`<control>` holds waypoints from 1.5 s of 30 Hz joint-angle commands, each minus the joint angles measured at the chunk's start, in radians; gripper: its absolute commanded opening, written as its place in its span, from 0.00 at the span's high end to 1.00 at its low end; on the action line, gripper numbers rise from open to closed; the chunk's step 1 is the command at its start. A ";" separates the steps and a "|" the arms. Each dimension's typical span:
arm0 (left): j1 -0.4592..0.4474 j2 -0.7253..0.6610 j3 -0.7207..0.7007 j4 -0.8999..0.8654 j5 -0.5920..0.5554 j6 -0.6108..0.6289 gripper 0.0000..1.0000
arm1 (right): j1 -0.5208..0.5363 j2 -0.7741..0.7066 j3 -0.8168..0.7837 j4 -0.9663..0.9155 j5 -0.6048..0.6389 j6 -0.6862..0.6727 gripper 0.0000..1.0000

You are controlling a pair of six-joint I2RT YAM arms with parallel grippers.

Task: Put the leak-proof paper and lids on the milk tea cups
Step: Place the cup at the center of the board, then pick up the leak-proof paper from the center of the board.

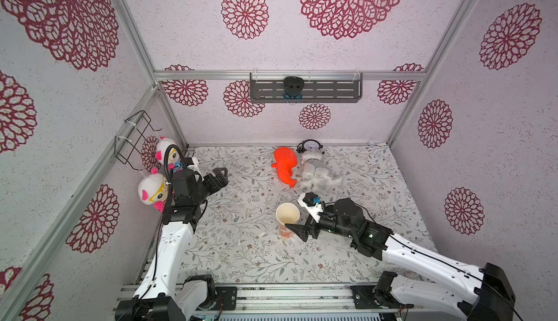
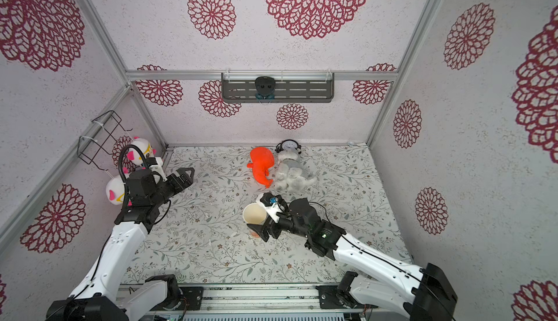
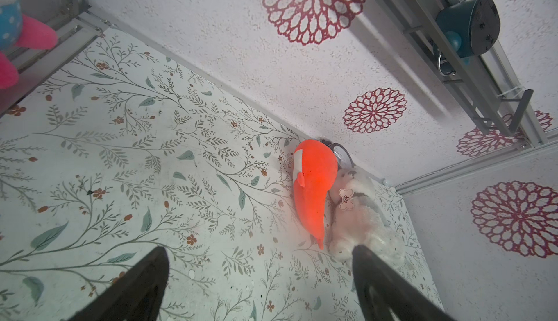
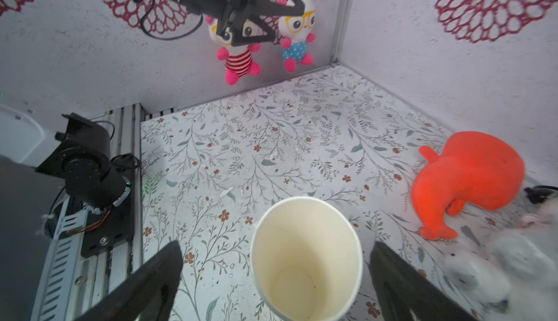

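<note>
Milk tea cup (image 4: 306,259): tall tapered paper cup, upright near the middle of the floral tabletop (image 1: 241,253); cream inside, empty, mouth uncovered; orange print low on its side in a top view (image 1: 285,234).
Leak-proof paper: not found in any view; only small white flecks lie on the tabletop near the cup, too small to identify.
Right gripper (image 4: 277,247): jaws spread wide above the level of the cup, a gap showing at each side in the right wrist view; nothing held.
Left gripper (image 3: 260,250): jaws spread wide, empty, raised at the left edge of the tabletop, well apart from the cup.
Step in hand (judged): moving to brace the cup ahead of covering it.
Handling advice: close slowly and stop at first contact; a thin paper wall likely dents, and an oval rim would seat a sheet badly. Keep the cup vertical and the fingers below the rim, so the mouth stays free for the other arm.
Outstanding: sheet must be located first.
Orange plush toy (image 1: 284,167): lying toward the back wall.
Plush dog (image 1: 317,173): grey-white, touching the orange plush toy.
Alarm clock (image 1: 310,146): against the back wall, just behind the plush dog.
Plush dolls (image 4: 241,54): a pair hanging on the left wall.
</note>
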 commanded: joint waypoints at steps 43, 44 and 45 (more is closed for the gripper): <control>-0.005 0.037 0.029 0.000 -0.007 0.008 0.03 | -0.261 0.257 -0.155 -0.715 0.254 0.860 0.42; -0.005 0.037 0.029 -0.002 -0.006 0.010 0.02 | -0.262 0.268 -0.157 -0.708 0.254 0.860 0.45; -0.005 0.039 0.029 -0.004 -0.008 0.010 0.02 | -0.261 0.277 -0.158 -0.705 0.256 0.861 0.48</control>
